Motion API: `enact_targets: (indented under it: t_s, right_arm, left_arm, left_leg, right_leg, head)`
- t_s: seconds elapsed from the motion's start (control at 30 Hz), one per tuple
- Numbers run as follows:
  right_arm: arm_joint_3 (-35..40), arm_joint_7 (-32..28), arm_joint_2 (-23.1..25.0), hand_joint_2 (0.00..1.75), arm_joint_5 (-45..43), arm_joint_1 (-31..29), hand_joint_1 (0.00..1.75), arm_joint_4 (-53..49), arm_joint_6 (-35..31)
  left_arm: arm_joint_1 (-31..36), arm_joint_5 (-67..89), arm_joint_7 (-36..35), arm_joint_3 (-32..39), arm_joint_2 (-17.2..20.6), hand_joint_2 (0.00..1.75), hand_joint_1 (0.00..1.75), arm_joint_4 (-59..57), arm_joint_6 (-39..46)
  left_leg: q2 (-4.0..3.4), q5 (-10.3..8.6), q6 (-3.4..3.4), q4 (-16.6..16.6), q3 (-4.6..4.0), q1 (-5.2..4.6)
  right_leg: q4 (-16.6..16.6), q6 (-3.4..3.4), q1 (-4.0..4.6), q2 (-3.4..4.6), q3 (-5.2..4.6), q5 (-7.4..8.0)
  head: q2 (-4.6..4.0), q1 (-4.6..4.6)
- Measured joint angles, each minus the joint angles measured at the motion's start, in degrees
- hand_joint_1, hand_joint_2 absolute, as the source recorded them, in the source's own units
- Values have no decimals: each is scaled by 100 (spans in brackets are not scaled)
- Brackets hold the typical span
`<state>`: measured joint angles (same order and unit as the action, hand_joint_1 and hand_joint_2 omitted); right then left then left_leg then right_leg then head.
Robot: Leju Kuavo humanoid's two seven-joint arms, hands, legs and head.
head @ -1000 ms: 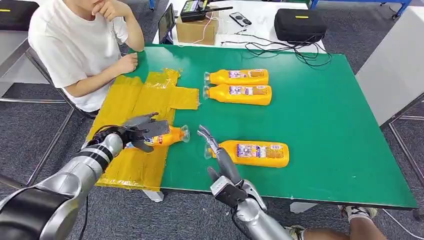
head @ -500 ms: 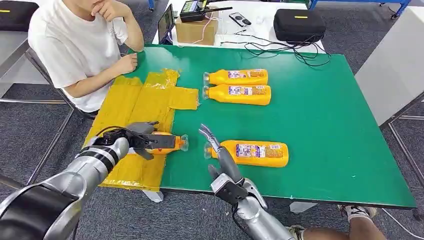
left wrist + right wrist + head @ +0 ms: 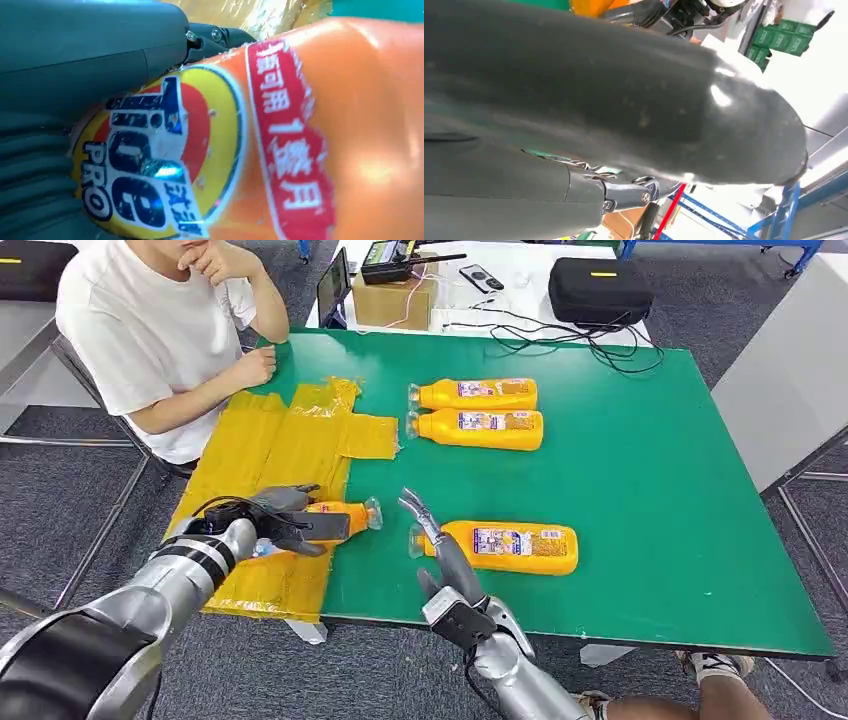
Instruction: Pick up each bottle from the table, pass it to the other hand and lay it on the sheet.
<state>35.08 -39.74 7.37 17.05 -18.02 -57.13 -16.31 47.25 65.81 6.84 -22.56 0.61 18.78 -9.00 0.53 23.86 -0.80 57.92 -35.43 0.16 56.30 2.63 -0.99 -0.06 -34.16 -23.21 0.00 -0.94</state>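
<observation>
The left hand [image 3: 280, 518] is open over the body of an orange bottle [image 3: 335, 519], which lies low over the near edge of the yellow sheet [image 3: 280, 445] with its clear cap end poking out over the green table [image 3: 650, 480]; whether it already rests on the sheet I cannot tell. In the left wrist view the bottle's label [image 3: 155, 165] sits pressed right against the grey palm, but the hand is open and has no firm hold. The right hand [image 3: 440, 550] stands just beside, fingers spread and empty, pointing up the table past the nearest lying bottle [image 3: 505, 548]. Two risks suggest themselves: leaving the bottle half off the sheet could set it rolling onto bare green, and the thin, crinkled plastic could drag with the fingers when they draw away. The raised right fingers are too high above the nearest bottle to nudge it. Farther back, two more bottles [image 3: 480, 412] lie side by side, touching. A person in a white shirt [image 3: 140, 330] sits at the sheet's far corner, and beyond the table are a cardboard box [image 3: 395, 300], a black case [image 3: 600, 288] and loose cables [image 3: 560, 340] over grey carpet.
</observation>
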Motion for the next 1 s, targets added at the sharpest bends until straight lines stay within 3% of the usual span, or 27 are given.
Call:
enact_targets:
  t_s: [0.63, 0.67, 0.7, 0.73, 1.0]
  right_arm:
    - [0, 0, -13, 0, 18, 42, 0, -2, -63]
    - [0, 0, -18, 0, 26, 44, 0, -4, -63]
    - [0, 0, -22, 0, 33, 50, 0, -11, -63]
    - [0, 0, -26, 0, 42, 59, 0, -22, -63]
    - [0, 0, -48, 0, 63, 128, 0, -52, -92]
  left_arm:
    - [-16, 269, 6, -35, 22, 0, 0, -2, 225]
    - [-19, 347, 17, -87, 39, 175, 0, -2, 266]
    - [-20, 404, 28, -125, 44, 175, 0, -2, 295]
    - [-20, 468, 39, -158, 50, 0, 0, -2, 317]
    - [-19, 555, -22, -361, 103, 0, 0, -2, 363]
  left_leg:
    - [0, 0, 0, 0, 1, 0]
    - [0, -1, 0, 0, 1, 0]
    - [0, -1, 0, 0, 1, 0]
    - [0, -1, 0, 0, 1, 0]
    - [-2, 0, 0, 0, 3, 0]
  right_leg:
    - [0, 0, 0, 0, 1, 0]
    - [0, 0, 0, 0, 1, 0]
    - [0, 0, 0, 0, 1, 0]
    - [0, 0, 0, 0, 2, 0]
    - [0, 0, 1, 0, 2, 0]
  head:
    - [0, 2]
    - [0, 0]
    - [0, 0]
    - [0, 2]
    - [0, 2]
